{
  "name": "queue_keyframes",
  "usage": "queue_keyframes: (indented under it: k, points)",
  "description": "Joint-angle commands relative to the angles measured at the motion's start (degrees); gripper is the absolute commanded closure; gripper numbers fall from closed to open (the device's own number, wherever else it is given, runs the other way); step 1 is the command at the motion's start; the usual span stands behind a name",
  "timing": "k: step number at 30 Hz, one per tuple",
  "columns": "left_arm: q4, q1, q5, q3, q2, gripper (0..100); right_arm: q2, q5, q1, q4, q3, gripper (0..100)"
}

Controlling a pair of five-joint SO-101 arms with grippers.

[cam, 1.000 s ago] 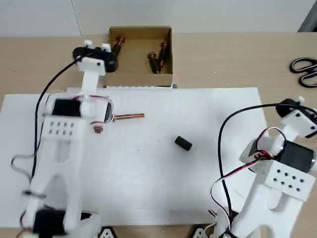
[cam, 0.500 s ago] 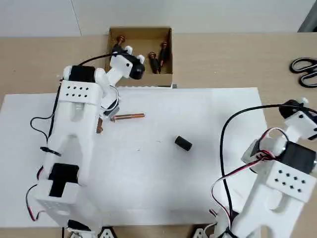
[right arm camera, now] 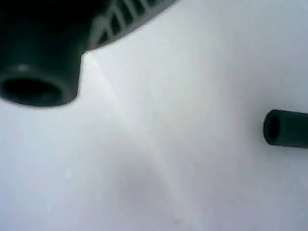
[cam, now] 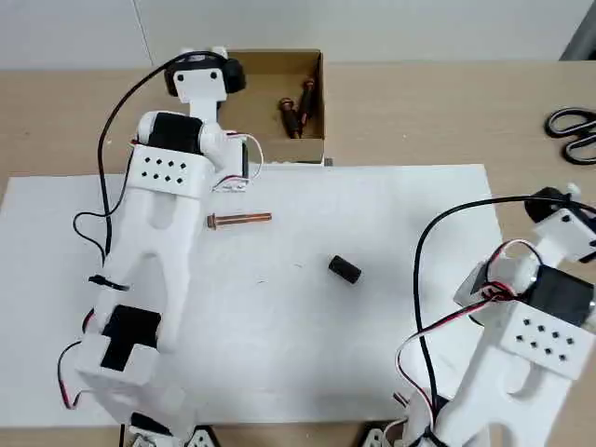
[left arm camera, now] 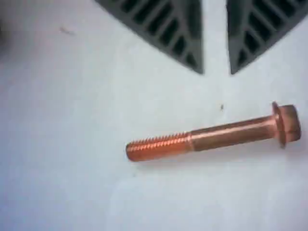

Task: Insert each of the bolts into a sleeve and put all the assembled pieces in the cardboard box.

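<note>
Copper bolt (cam: 240,219), sleeve (cam: 345,269) unassembled on surface (cam: 419,354) | we see assembled pieces (cam: 298,104) in cardboard box (cam: 265,61) | left gripper (left arm camera: 215,70) released | right gripper (right arm camera: 110,19) state undetermined

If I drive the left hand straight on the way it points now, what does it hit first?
Probably the copper bolt, lying on the white sheet just beyond the open left hand. Depth is unclear, so it might touch the sheet just short of it.

Light wooden table (cam: 419,112), large white sheet (cam: 372,354) laid across it (probably paper or thin foam), dark-handled scissors (cam: 568,132) on bare wood at the far right edge, off the sheet.
</note>
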Motion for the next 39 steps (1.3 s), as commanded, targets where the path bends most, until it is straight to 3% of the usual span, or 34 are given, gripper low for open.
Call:
queue_keyframes:
  k: [1, 8, 15, 23, 33, 39]
  points:
    - [-3.9, 0.2, 10.6, 1.3, -0.4, 99, -1.1, 0.4, 0.4, -0.4, -0.3, 99.4]
    - [-5.2, 0.9, 41.2, 6.7, -0.4, 99, -1.1, 0.4, 0.4, -0.4, -0.3, 99.4]
    - [-10.0, 0.9, 58.1, 6.8, 5.4, 99, -1.0, 0.4, 0.4, -0.4, -0.3, 99.4]
    - [-10.0, 1.1, 59.3, 6.5, 13.4, 98, -1.4, 0.4, 0.4, -0.3, -0.3, 99.4]
    - [-9.8, 0.9, 59.3, 6.5, 12.2, 71, -1.4, 0.4, 0.4, -0.4, -0.3, 99.4]
    - [-9.7, -0.5, 59.3, 6.8, 12.7, 68, -1.4, 0.4, 0.4, -0.4, -0.3, 99.4]
